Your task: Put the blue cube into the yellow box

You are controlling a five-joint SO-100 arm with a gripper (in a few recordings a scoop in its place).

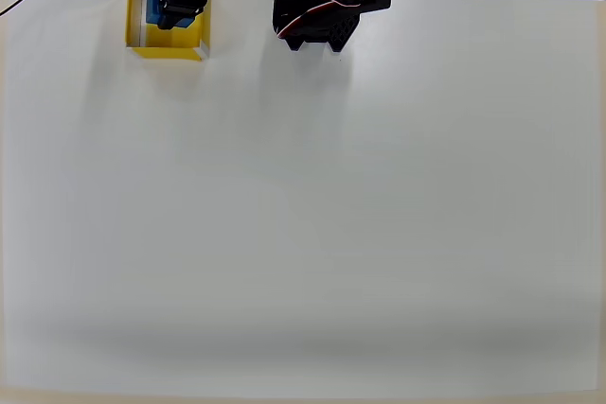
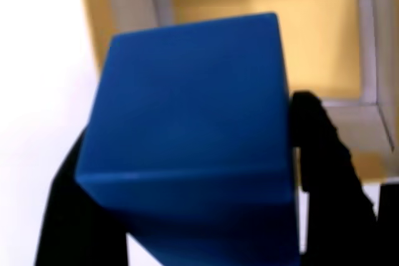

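Note:
The yellow box (image 1: 170,43) stands at the table's far left edge in the overhead view, partly covered by the black arm. My gripper (image 1: 173,14) hovers over the box's open top, and a sliver of the blue cube (image 1: 154,8) shows between the black parts. From the wrist view the blue cube (image 2: 193,135) looms large, clamped between my two black fingers (image 2: 327,166). Behind it lie the yellow box's floor (image 2: 274,35) and pale walls. The gripper (image 2: 187,210) is shut on the cube, which hangs above the box's inside.
The arm's black base (image 1: 322,2) sits at the far edge, right of the box. The white table (image 1: 303,215) stretches wide toward the near side. A dark strip runs beyond the far edge.

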